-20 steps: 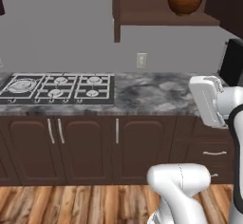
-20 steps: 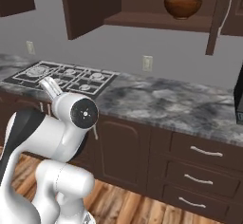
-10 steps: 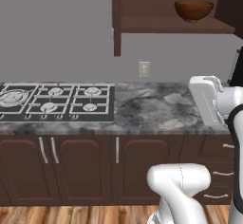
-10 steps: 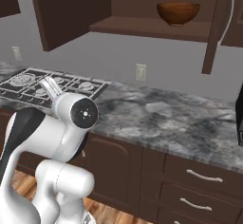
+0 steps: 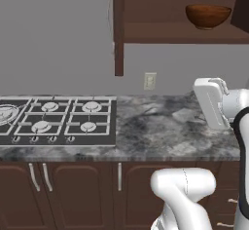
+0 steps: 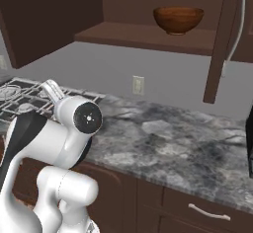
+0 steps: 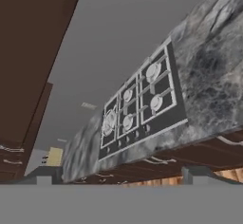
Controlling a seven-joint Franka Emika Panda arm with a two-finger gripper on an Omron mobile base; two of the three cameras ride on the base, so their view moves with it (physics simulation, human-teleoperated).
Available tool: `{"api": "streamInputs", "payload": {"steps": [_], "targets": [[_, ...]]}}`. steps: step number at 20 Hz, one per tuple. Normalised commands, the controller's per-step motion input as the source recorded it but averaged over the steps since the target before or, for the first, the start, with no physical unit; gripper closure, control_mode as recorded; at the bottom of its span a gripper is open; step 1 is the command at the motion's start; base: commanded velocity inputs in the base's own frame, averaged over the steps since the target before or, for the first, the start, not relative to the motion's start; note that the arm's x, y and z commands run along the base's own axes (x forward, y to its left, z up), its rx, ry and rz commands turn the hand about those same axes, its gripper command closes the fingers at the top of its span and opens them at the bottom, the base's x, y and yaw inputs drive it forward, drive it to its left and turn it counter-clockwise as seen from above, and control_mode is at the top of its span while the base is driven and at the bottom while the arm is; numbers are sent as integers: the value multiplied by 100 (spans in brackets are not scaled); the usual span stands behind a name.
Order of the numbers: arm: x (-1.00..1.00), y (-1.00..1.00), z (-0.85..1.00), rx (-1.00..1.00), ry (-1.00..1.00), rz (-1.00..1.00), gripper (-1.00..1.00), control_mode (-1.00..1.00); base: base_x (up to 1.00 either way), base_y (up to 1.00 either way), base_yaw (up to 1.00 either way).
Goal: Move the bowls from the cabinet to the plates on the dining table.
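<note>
A glossy reddish-brown wooden bowl (image 5: 208, 15) (image 6: 178, 19) stands upright on the inner shelf of the open dark brown wall cabinet (image 5: 170, 32) (image 6: 133, 35), high above the counter. The cabinet's right door (image 6: 223, 44) hangs open with its silver bar handle (image 6: 240, 15) showing. In the hand view my gripper (image 7: 121, 176) is open, its two dark fingertips (image 7: 44, 175) far apart with nothing between them; it faces along the counter toward the hob, well below the shelf. The plates and the dining table are out of view.
A grey marbled stone counter (image 5: 170, 131) (image 6: 178, 148) runs below the cabinet, with a gas hob (image 5: 58, 122) (image 7: 137, 107) at its left. Low brown cupboards (image 5: 73, 190) and drawers (image 6: 207, 212) lie under it. A wall outlet (image 5: 150, 81) (image 6: 138, 85) sits behind.
The base has driven toward the counter: in both base views the whole scene has grown and slid down, and the floor has dropped out. The gripper stays open.
</note>
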Motion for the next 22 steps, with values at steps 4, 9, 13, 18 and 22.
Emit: {"api": "streamInputs", "payload": {"steps": [4, 9, 13, 18, 22], "targets": [[0, 0, 0, 0, 0, 0, -100, 100, 57, -34, 0], [0, 0, 0, 0, 0, 0, -100, 100, 57, -34, 0], [0, 0, 0, 0, 0, 0, -100, 100, 46, -40, 0], [0, 0, 0, 0, 0, 0, -100, 100, 24, -28, -7], [0, 0, 0, 0, 0, 0, -100, 100, 0, 2, -24]]}}
